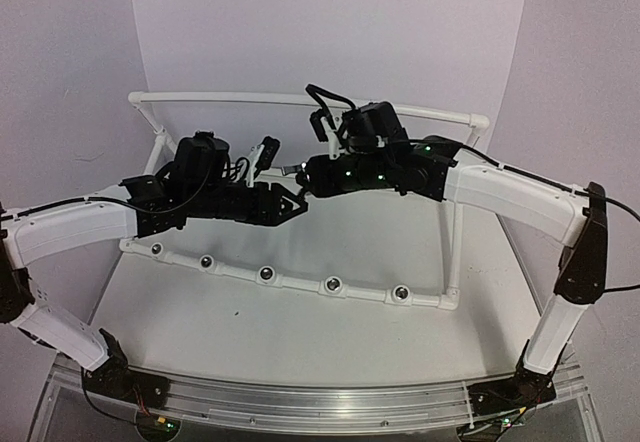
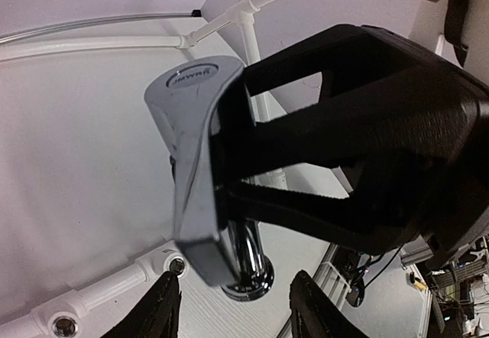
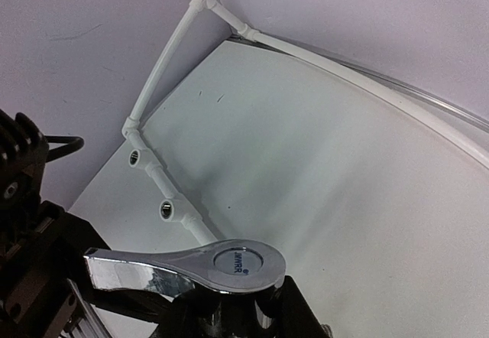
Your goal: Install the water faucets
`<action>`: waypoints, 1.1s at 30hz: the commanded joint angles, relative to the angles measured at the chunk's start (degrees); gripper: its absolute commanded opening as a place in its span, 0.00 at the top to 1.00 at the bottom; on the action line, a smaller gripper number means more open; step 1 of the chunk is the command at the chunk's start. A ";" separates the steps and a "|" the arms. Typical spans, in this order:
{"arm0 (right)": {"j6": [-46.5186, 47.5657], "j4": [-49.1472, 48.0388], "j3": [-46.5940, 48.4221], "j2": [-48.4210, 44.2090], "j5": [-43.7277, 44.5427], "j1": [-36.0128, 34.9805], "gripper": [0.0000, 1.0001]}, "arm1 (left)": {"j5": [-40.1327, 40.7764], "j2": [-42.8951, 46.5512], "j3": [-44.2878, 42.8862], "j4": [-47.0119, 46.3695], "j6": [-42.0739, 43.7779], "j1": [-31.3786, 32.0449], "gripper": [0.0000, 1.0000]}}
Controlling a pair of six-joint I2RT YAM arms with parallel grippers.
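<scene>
One of the water faucets (image 2: 191, 162), chrome with a flat lever handle, hangs in mid-air above the white pipe frame (image 1: 300, 284). My right gripper (image 3: 233, 316) is shut on its body just under the handle (image 3: 199, 265); in the left wrist view its black fingers (image 2: 306, 208) come in from the right. My left gripper (image 2: 234, 278) stands open below, one fingertip on each side of the faucet's round base (image 2: 248, 283) without touching it. In the top view the two grippers meet over the middle of the frame, left (image 1: 292, 202) and right (image 1: 303, 172).
The frame's near rail carries several round silvery sockets (image 1: 266, 274), all open. Its far rail (image 1: 250, 98) runs along the curved white backdrop. Both arms meet over the frame's middle.
</scene>
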State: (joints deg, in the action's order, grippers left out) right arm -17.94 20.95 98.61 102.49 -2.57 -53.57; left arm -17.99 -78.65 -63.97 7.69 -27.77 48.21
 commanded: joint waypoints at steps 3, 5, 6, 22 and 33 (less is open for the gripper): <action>-0.78 -3.46 0.31 0.34 0.14 -0.89 1.00 | -0.16 -0.88 -2.76 -5.03 -1.36 0.22 0.56; -0.85 -3.55 0.06 0.34 0.07 -1.13 1.00 | -0.08 -1.39 -2.87 -5.40 -1.69 0.21 0.59; -0.88 -3.61 -0.09 0.33 0.04 -1.20 1.00 | -0.01 -1.54 -2.75 -5.80 -1.91 0.22 0.63; 2.44 -3.89 -2.34 -2.25 -0.39 -1.15 0.44 | 2.96 0.54 0.33 -7.47 -3.84 0.22 1.00; 19.98 0.48 -11.21 -11.97 -20.78 4.93 0.02 | -2.27 5.73 2.46 -1.94 -1.18 0.22 1.00</action>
State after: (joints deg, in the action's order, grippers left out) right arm -7.36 19.52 90.46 95.35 -11.10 -52.02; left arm -16.06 -76.24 -60.62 4.97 -31.40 48.31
